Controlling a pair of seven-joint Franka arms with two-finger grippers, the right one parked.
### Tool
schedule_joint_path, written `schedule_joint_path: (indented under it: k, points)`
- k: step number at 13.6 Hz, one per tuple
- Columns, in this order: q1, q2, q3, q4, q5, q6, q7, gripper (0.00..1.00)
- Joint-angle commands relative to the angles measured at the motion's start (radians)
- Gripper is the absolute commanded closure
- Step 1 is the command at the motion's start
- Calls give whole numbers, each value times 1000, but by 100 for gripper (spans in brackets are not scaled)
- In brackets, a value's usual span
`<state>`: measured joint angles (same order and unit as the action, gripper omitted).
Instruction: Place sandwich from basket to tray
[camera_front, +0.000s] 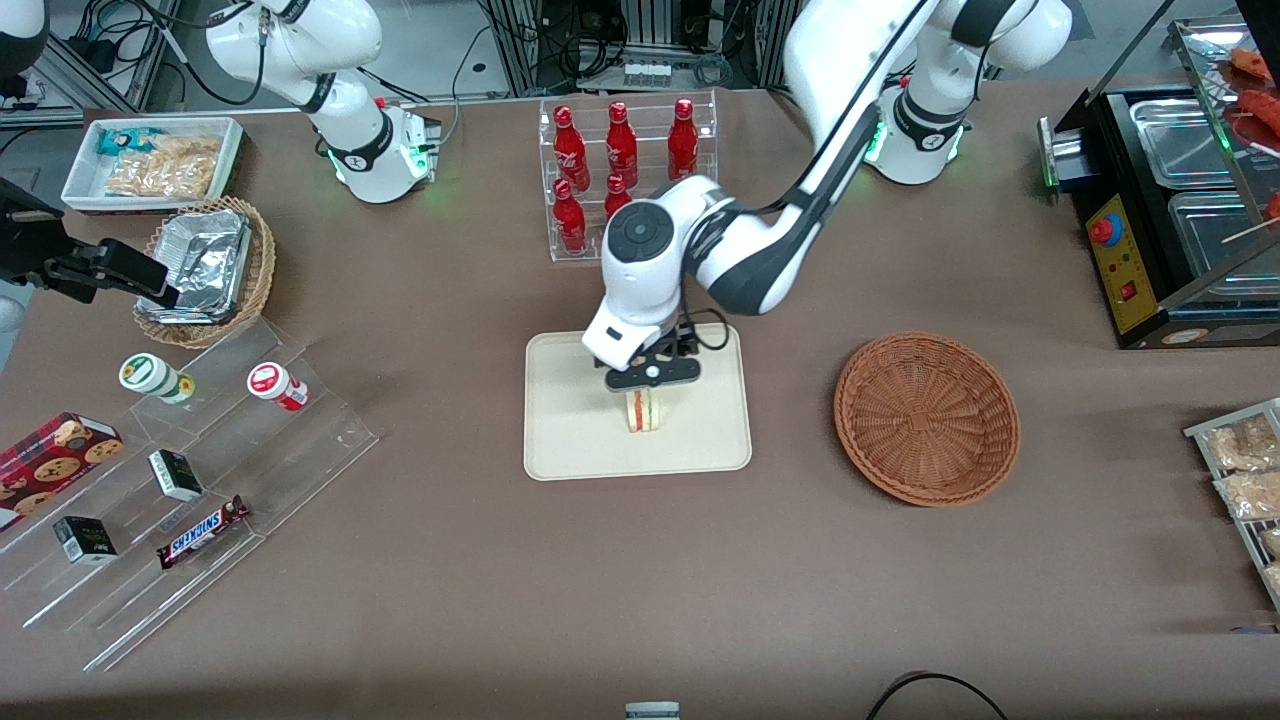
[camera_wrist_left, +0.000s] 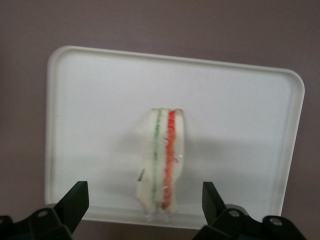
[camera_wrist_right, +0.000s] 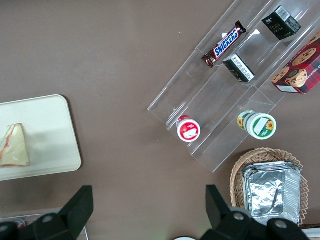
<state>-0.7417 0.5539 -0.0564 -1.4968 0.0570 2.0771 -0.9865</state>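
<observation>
Robotics lab got up as a snack counter. Brown-covered surface (camera_front: 420, 620) flanked by white arm bases bolted on, cable bundles and metal framing along the back edge. Shop-style props laid out: clear rack of red bottles (camera_front: 622, 150), stepped acrylic display (camera_front: 190, 500) of candy and cups, black food warmer (camera_front: 1170, 210) with steel pans. Claw (camera_front: 646, 385) poised above the tray (camera_front: 560, 440).

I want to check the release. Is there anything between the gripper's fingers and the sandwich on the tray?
No. In the left wrist view the open gripper hangs above the sandwich, only bare tray showing between.
</observation>
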Motion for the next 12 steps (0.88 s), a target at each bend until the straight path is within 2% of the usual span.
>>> schedule_joint_path:
  k: [1,7,10,12]
  points:
    - [82,-148,3,-31,3,-113,-6,0]
    - [252,-380,6,-31,4,-452,113,0]
    - [401,-506,6,-39,-12,-644,380,0]
    - [479,-564,6,-49,-13,-719,478,0]
